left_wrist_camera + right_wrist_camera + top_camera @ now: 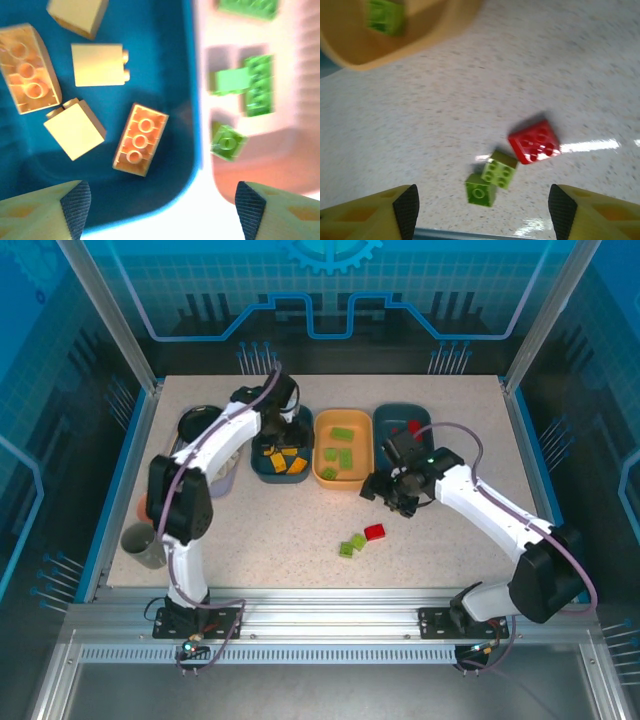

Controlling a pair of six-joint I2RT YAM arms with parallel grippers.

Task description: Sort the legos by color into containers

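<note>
The stuff left to sort is a little clump on the table point(250, 530), toward the near edge and about midway between the left and right edges. It's one red brick point(535, 141) and two green bricks point(492, 180) that touch each other, and the red one's so close to the lighter green that I can't tell if there's a gap. The right claw point(482, 217) hangs over them, fingers spread wide, nothing between them. That's my worry, honestly: with that spread over a tight clump it could easily close around two bricks at once, or one finger lands on a neighbour and flicks it off across the table. The red one also sits skewed to the fingers, so a squeeze might just spin it out. The three trays sit in a row along the far edge. The right teal tray point(385, 418), with a red piece in it, looks just like the left teal tray point(256, 468) holding the yellow bricks point(97, 65), so a mix-up there would be easy. Greens are in the orange tray point(342, 484) in the middle. The left claw point(162, 215) is wide open and empty too, right above the left teal tray. If it drops from there, I'd guess a finger clips a rim and shoves a tray.
</note>
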